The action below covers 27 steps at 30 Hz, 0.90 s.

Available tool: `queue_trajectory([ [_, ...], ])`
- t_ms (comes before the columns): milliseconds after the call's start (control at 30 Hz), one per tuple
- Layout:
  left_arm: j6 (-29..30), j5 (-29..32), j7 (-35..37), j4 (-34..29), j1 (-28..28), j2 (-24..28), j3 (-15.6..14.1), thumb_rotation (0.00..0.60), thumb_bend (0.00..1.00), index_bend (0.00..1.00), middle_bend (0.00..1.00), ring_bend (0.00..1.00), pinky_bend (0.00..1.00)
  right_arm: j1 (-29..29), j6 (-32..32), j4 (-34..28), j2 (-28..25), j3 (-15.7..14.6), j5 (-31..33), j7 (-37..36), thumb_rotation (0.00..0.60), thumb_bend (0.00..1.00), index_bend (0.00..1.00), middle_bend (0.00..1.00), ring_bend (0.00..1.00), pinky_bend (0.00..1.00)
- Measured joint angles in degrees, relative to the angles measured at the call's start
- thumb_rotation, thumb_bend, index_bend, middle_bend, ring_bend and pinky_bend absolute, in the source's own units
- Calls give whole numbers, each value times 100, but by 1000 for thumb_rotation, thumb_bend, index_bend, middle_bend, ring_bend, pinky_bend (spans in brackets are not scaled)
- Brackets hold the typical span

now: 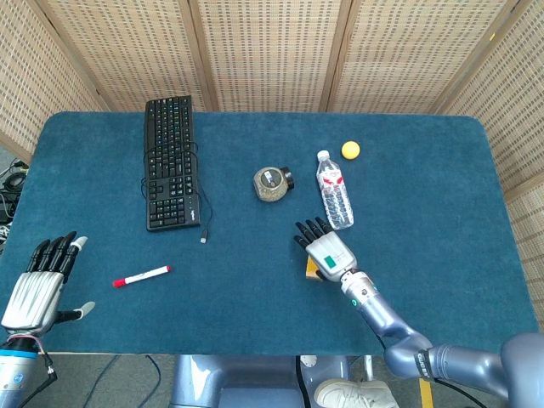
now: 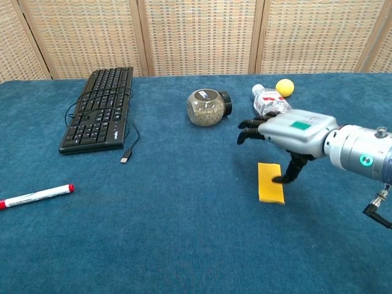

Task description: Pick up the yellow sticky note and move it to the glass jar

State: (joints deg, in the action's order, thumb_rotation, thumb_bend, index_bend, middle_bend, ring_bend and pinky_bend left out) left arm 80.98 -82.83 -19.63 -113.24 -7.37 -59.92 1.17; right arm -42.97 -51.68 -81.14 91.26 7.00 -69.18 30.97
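The yellow sticky note (image 2: 271, 182) lies flat on the blue table; in the head view only a sliver of the note (image 1: 312, 269) shows under my right hand. My right hand (image 2: 288, 131) (image 1: 323, 248) hovers just over the note's right side, fingers stretched toward the far left and holding nothing. Its thumb hangs down to the note's right edge. The glass jar (image 2: 207, 108) (image 1: 271, 184) lies on its side further back and to the left, dark lid toward the right. My left hand (image 1: 38, 285) rests open at the near left table edge.
A black keyboard (image 1: 172, 161) (image 2: 98, 109) with a loose USB cable lies at the far left. A red-capped marker (image 1: 142, 276) (image 2: 35, 195) sits near left. A water bottle (image 1: 335, 201) (image 2: 269, 101) lies just behind my right hand, an orange-yellow ball (image 1: 350, 150) (image 2: 284, 86) beyond it.
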Motion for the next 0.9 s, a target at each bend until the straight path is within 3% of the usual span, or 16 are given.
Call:
queue_trajectory([
  [100,-5,9,-4,-2,-5,-2,-2,600,0,0,0,0,0,33,-159,-98,-94,32,-195,-260,600,267,134,0,0,0],
  [267,-4,-3,-10,-10,-9,-1,-11,600,0,0,0,0,0,76,-179,-267,-313,23,-385,-723,600,254,144,0,0,0],
  [500,-6,2,-25,-10,-14,-8,-18,600,0,0,0,0,0,119,-34,-356,-298,-224,-405,-647,600,102,188,0,0,0],
  [700,-3,16,-27,-7,-18,-9,-16,600,0,0,0,0,0,124,-48,-255,-86,-256,-323,-498,600,104,288,0,0,0],
  [900,0,17,-6,-4,-19,-2,-18,600,0,0,0,0,0,129,-15,-169,107,-219,-79,-443,600,106,304,0,0,0],
])
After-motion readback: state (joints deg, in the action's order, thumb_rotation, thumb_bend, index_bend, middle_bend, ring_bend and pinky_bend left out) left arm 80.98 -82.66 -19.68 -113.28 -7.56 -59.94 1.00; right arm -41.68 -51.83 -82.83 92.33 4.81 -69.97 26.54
